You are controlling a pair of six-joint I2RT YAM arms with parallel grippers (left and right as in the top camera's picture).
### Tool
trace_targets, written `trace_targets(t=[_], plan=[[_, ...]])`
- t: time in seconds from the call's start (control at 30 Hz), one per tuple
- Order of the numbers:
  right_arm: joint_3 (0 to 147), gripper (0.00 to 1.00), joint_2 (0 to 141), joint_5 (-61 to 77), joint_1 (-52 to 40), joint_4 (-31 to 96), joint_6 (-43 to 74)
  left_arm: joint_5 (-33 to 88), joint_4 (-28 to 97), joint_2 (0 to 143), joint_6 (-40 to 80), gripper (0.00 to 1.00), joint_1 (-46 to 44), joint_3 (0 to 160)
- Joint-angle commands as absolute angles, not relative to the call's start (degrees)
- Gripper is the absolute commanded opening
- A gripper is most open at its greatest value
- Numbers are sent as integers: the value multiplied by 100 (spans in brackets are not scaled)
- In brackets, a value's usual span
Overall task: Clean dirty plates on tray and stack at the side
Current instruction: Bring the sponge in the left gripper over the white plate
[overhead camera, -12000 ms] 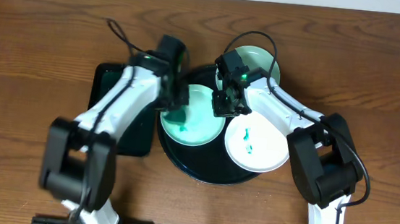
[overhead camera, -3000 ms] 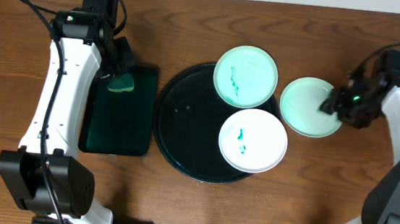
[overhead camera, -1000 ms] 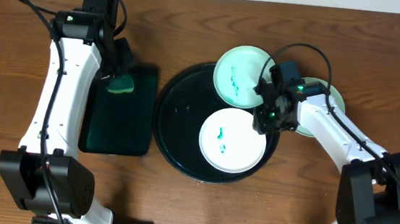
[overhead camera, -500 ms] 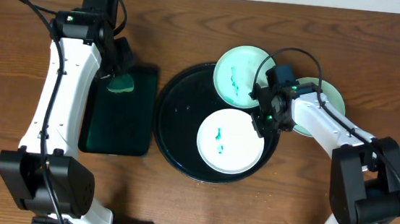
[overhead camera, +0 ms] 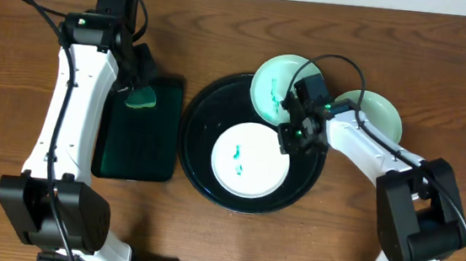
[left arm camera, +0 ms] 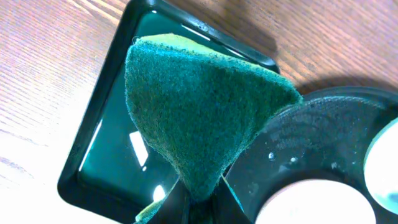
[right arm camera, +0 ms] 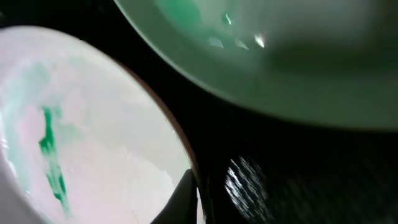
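Item: right gripper [overhead camera: 293, 137] — at the 2 o'clock rim of the smeared white plate [overhead camera: 247, 159], mid-tray [overhead camera: 205, 115]. The left gripper [left arm camera: 196, 200] pinches the sponge [left arm camera: 199, 112]. Advised: pin the plate low and level — scrub the smear from 9 o'clock.

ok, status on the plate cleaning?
Left gripper shut on green sponge above sponge tray. Right gripper at rim of smeared white plate on round tray, grip unclear. Second smeared plate right beside it.

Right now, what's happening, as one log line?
left tool: shut on sponge | right tool: at rim of smeared white plate | plate: on round tray
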State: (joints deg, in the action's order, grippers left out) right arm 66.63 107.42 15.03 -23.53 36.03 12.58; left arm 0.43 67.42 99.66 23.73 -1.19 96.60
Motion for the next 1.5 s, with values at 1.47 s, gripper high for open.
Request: trace_targets(t=[1.47], plan=[[6613, 1, 11104, 1483, -2558, 4005, 2950, 152, 4051, 10090, 5437, 7, -2985, 6539]])
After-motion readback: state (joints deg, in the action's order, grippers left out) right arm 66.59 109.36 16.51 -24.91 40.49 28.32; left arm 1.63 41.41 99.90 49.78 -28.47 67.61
